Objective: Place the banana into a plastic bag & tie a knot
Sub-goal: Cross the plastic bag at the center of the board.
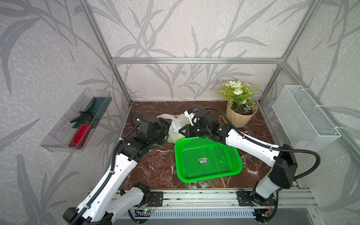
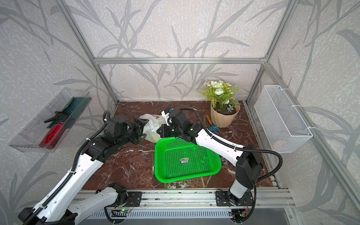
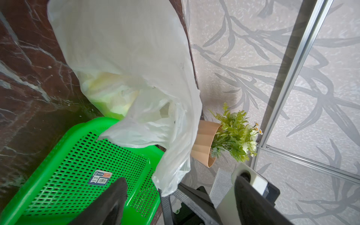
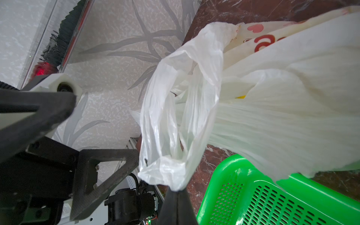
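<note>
The plastic bag lies crumpled on the marble table behind the green basket. The banana shows only as a pale yellow shape through the bag's wall. My right gripper is shut on the end of one thin handle loop, which is pulled out from the bag. My left gripper is open, with its fingers wide apart on either side of that handle end and the right gripper's tips; it holds nothing. A knot is not in view.
The green perforated basket sits in front of the bag, under the right arm. A potted plant and a garden tool stand at the back right. A wire basket and a clear tray hang on the side walls.
</note>
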Action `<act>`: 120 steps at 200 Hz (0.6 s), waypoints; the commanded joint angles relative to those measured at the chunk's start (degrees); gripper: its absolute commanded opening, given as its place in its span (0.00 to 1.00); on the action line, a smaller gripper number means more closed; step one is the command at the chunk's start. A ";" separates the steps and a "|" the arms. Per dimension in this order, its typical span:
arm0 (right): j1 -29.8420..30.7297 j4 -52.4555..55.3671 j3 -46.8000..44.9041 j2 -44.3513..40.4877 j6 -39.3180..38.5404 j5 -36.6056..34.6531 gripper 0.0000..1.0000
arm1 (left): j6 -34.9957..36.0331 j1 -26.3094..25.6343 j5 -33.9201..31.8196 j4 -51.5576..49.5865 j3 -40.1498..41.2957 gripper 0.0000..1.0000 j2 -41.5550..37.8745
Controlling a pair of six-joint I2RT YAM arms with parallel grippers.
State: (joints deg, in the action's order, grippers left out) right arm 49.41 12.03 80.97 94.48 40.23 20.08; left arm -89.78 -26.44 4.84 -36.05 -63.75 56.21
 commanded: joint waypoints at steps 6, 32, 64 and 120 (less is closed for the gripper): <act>0.11 -0.37 0.03 -1.31 -1.07 1.09 0.00 | 2.64 -2.24 -5.61 5.69 1.96 0.99 0.75; 0.16 -0.34 0.06 -1.29 -0.97 1.57 0.00 | 12.10 -2.30 -9.69 14.43 4.94 0.99 3.09; 0.07 -0.34 0.18 -1.22 -0.95 2.00 0.00 | 19.34 -2.24 -12.91 22.75 7.84 0.99 5.32; -0.17 -0.28 0.44 -1.31 -0.90 2.05 0.00 | 21.59 -1.60 -11.84 18.49 6.19 0.99 7.70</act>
State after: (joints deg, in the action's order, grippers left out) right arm 49.39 12.03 80.97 94.48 40.18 21.10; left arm -70.32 -28.32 -5.10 -17.61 -56.53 63.99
